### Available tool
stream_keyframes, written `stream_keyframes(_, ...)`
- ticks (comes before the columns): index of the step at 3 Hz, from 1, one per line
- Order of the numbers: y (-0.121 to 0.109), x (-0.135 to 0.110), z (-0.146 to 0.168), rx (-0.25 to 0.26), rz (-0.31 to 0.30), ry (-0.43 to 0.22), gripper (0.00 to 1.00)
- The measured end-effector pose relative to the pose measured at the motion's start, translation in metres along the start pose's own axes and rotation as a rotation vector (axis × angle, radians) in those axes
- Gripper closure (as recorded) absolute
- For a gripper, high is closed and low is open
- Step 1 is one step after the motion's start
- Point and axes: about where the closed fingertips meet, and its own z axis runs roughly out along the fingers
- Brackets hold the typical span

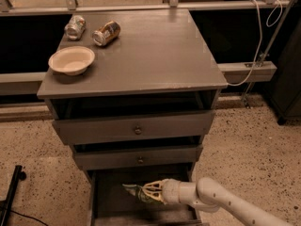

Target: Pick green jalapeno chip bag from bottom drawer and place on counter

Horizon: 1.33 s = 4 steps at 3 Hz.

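Claw (152,192) grasps green jalapeno chip bag (135,190) inside bottom drawer (104,199), beneath two jutting knobbed drawers (108,127).

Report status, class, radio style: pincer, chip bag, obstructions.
Pincer inside bottom drawer, at green jalapeno chip bag. Bag not yet on counter. Bowl, cans at counter's left.
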Motion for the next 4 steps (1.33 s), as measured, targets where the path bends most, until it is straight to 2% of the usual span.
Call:
stream_keyframes(1, -0.035, -0.058, -0.048, 0.006, -0.088, -0.034, 1.0)
stream_keyframes(2, -0.065, -0.109, -0.086, -0.016, -0.193, -0.03, 1.0)
stream_keyframes(3, -0.106, -0.163, -0.13, -0.053, -0.306, -0.058, 1.0)
stream_keyframes(4, -0.108, -0.173, -0.133, -0.053, -0.325, -0.068, 1.0)
